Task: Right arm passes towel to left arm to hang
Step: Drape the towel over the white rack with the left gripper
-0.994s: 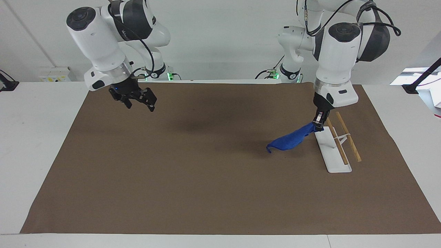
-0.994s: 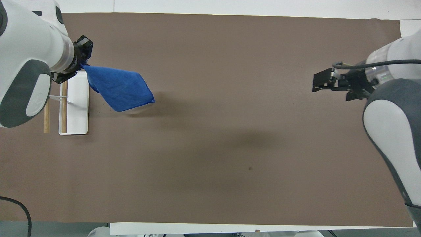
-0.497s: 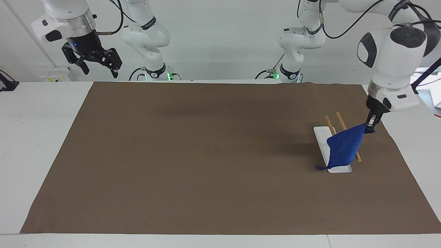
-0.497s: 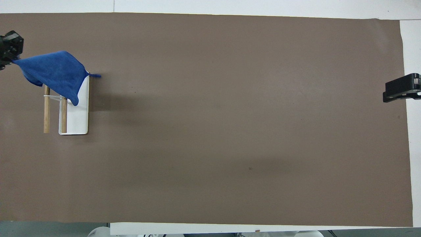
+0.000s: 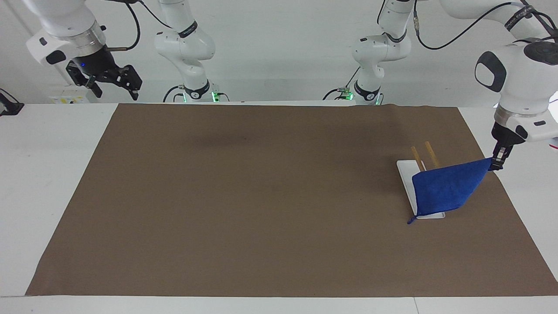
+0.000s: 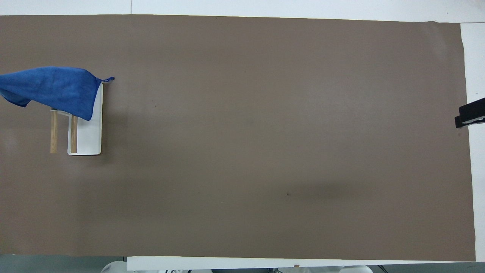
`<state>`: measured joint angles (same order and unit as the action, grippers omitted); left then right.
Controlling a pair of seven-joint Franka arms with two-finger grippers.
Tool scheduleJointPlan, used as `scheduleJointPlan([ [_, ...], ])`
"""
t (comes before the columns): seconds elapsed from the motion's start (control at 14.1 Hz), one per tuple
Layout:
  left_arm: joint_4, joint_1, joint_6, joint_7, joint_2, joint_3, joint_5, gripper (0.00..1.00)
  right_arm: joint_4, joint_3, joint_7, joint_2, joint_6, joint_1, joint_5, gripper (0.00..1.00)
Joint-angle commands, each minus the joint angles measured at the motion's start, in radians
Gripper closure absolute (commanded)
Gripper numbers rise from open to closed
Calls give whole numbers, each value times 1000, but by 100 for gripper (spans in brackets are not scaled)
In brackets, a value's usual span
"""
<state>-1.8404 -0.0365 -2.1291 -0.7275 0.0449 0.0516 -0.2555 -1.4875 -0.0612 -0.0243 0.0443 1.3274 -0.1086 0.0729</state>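
The right claw (image 5: pixel 114 86) hangs raised over the worktop's (image 5: pixel 30 174) white margin at the right arm's end, about midway between the robots' edge and the opposite edge; its broad black fingers (image 5: pixel 133 83) are spread apart and hold nothing, a small blue light showing on its body; the right arm (image 5: pixel 61 26) waits there, well apart from the cloth. In the overhead view only a black tip of that claw (image 6: pixel 470 113) shows at the frame's edge. A brown paper mat (image 5: pixel 261 196) covers most of the worktop. Toward the left arm's end stands a small towel rack (image 5: pixel 419 185), a white flat base carrying two wooden rails (image 5: pixel 429 153); the nearer ends of the rails show bare (the rest lies under cloth). The blue towel (image 5: pixel 447 187) is draped over the rack's farther part, stretched taut from the rails up to one corner; its short loop (image 5: pixel 410 221) dangles off the base's farther corner, over the mat. The left claw (image 5: pixel 497 163) is pinched closed on the towel's raised corner, over the mat's edge beside the rack; the left arm (image 5: pixel 518 83) descends to it from above. In the overhead view the towel (image 6: pixel 53 91) runs off the frame's edge, the left claw out of sight there.
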Motion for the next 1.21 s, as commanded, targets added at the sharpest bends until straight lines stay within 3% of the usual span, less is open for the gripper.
scheduleJointPlan([
  [0.0, -86, -11, -23, 42, -83, -12, -14, 100, -43, 27, -14, 25, 24, 35, 18, 0],
  [0.21, -216, -29, -52, 105, -157, -12, -14, 100, -30, 35, -16, -4, 24, 49, 18, 0],
  [0.35, -313, -68, -160, 144, -192, -12, -13, 100, -28, 37, -19, 6, 26, 47, 18, 0],
  [0.71, -348, -88, -256, 137, -160, -12, -13, 99, -33, 37, -20, 8, 19, 46, 4, 0],
  [0.78, -353, -88, -255, 151, -146, -10, -13, 92, -33, 37, -20, 9, 16, 46, 2, 0],
  [0.85, -355, -94, -252, 155, -137, -12, -13, 71, -36, 37, -20, 12, 13, 43, 2, 0],
  [0.92, -355, -106, -253, 158, -128, -12, -13, 36, -37, 38, -20, 14, 12, 41, 2, 0],
  [0.99, -355, -112, -252, 158, -125, -12, -13, 10, -39, 40, -20, 16, 10, 38, 2, 0],
  [1.06, -352, -109, -243, 151, -125, -10, -13, 0, -39, 40, -20, 16, 9, 38, 2, 0],
  [1.14, -352, -105, -241, 151, -125, -12, -13, 0, -40, 40, -17, 16, 9, 38, 2, 0],
])
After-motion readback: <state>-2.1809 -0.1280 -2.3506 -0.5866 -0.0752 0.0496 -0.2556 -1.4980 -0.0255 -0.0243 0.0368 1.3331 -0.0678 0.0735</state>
